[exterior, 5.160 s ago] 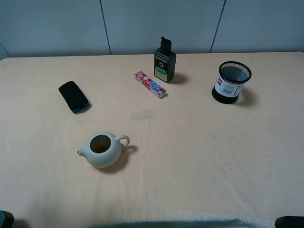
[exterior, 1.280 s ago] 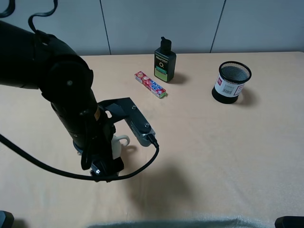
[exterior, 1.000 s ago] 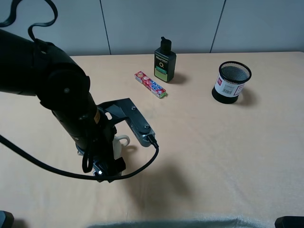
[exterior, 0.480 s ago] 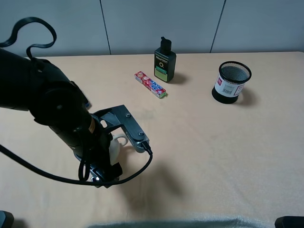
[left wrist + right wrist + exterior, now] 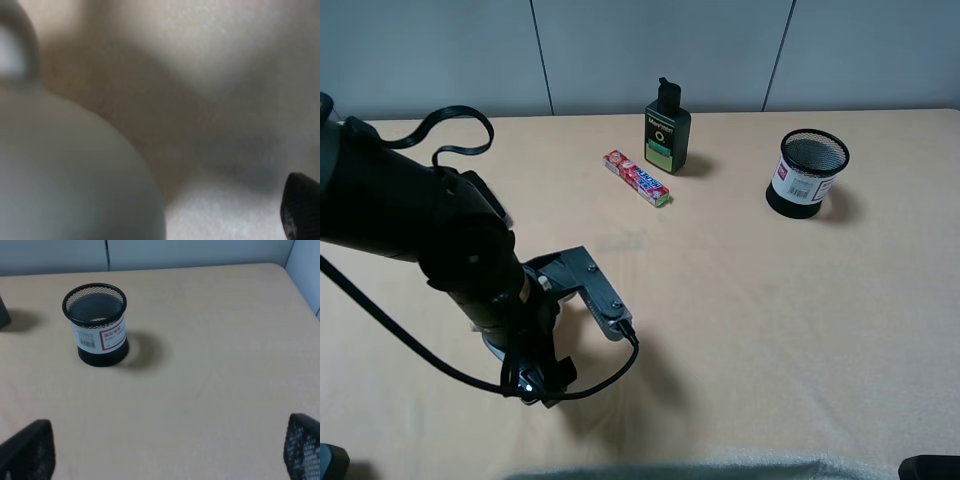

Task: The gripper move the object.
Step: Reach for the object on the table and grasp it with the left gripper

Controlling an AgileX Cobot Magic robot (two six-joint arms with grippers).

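The cream-white teapot (image 5: 65,170) fills the near side of the left wrist view, blurred and very close, with its loop handle (image 5: 17,40) showing. In the high view it is hidden under my bulky black left arm. My left gripper (image 5: 525,350) is down at the teapot with its jaws spread. One black fingertip (image 5: 301,206) shows beside the pot and apart from it; the other is hidden. A grey module (image 5: 602,297) and a looping cable hang by the wrist. My right gripper (image 5: 162,452) is open and empty, away from the teapot.
A dark green bottle (image 5: 667,127) stands at the back middle with a red candy pack (image 5: 636,178) lying beside it. A black mesh cup (image 5: 807,172) stands at the back right and also shows in the right wrist view (image 5: 97,325).
My left arm has sunk lower over the teapot and shifted slightly toward the front. The handle that showed half a second ago in the high view is now covered.
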